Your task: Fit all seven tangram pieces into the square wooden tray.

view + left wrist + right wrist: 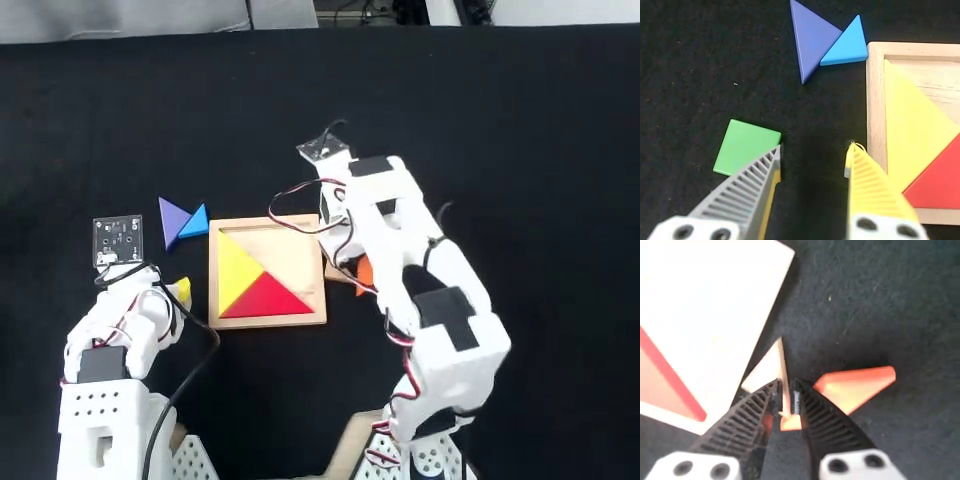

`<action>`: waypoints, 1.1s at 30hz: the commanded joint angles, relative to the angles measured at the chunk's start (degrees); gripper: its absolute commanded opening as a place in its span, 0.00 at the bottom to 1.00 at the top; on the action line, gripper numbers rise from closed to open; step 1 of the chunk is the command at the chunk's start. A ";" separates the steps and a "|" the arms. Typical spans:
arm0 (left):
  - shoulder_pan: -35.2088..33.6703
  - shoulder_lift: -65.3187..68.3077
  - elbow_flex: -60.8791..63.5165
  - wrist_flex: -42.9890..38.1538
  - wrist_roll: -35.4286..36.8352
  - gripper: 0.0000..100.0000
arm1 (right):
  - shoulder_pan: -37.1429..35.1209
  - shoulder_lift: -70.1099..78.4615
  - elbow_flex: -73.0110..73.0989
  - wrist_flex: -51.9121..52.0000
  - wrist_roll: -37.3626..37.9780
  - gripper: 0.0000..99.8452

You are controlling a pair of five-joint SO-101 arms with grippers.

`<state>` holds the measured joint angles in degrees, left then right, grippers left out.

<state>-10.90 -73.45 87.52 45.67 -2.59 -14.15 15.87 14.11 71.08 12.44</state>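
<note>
Two grippers are at work over one tray and seven pieces. The right gripper (785, 386) has its jaws drawn almost together at the edge of a pale triangle (765, 372) but does not hold it; the piece lies flat on the cloth, just beside the outer corner of the square wooden tray (270, 320). A single orange piece (855, 384) lies flat on the cloth close to that gripper, on the side away from the tray; whether it touches the fingers I cannot tell.

The left gripper (815, 150) is partly open and holds nothing. It hangs over bare cloth between the tray's other side and one green square (745, 147), and its grey finger overlaps a corner of that square in the wrist view.

Farther out from the left gripper, one purple triangle (810, 37) and one smaller blue triangle (845, 45) lie touching each other, the blue one's tip just beside the tray's corner.

Inside the tray lie two large triangles, one yellow (238, 268) and one red (268, 298), meeting along a shared edge; the rest of the tray floor is bare wood. That puts two pieces in and five out.

Everything rests on a black cloth (500, 120) covering the table. Beyond its far edge runs a pale grey surface (120, 15).
</note>
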 commanded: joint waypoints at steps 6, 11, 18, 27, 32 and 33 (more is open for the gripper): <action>0.66 -0.70 -0.31 -1.32 0.00 0.21 | 4.31 2.77 -2.51 2.81 0.18 0.04; 0.75 -0.70 -0.31 -1.32 0.00 0.21 | 10.02 -2.07 -1.80 5.10 5.27 0.04; 0.75 -0.70 -0.31 -1.32 0.00 0.21 | 7.91 -19.38 7.08 6.15 5.98 0.05; 0.84 -0.70 -0.31 -1.32 0.00 0.21 | 6.68 -22.90 15.96 1.85 1.76 0.18; 0.75 -0.70 -0.31 -1.32 0.00 0.21 | 6.51 -17.01 15.16 -3.52 -0.79 0.18; 0.75 -0.70 -0.31 -1.32 0.00 0.21 | 6.51 -15.87 14.46 -3.78 -0.79 0.18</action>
<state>-10.90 -73.45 87.52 45.67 -2.59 -6.68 -2.59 30.20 70.64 12.79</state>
